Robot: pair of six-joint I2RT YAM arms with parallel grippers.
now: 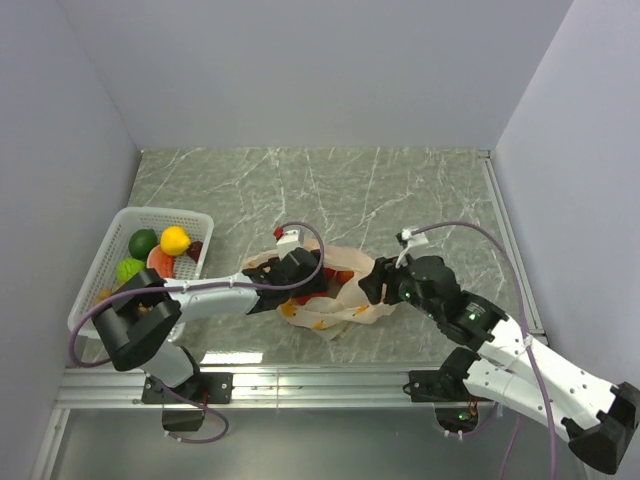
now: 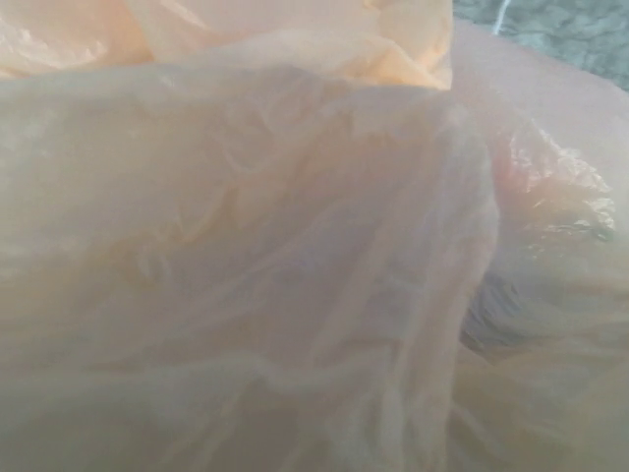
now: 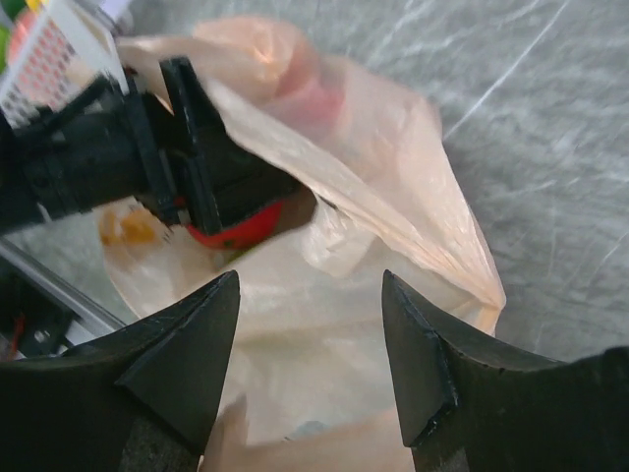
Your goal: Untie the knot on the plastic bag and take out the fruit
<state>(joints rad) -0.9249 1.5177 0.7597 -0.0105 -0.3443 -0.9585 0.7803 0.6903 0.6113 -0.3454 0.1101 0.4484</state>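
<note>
The pale-peach plastic bag (image 1: 345,300) lies crumpled between my arms with its mouth gaping; the knot is not in view. My left gripper (image 1: 312,278) reaches into that mouth. From the right wrist, the left gripper (image 3: 231,197) has its black fingers (image 3: 246,182) close together above a red fruit (image 3: 241,234). Only bag film (image 2: 295,246) fills the left wrist view, hiding its fingers. My right gripper (image 1: 372,288) hovers open at the bag's right side, the right gripper (image 3: 310,280) holding nothing, with plastic (image 3: 393,216) below it.
A white lattice basket (image 1: 165,212) stands at the left. It holds a green fruit (image 1: 143,243), a yellow lemon (image 1: 175,240), an orange one (image 1: 160,262) and a dark one (image 1: 195,250). Grey marbled tabletop (image 1: 380,190) stretches behind the bag; walls close in on both sides.
</note>
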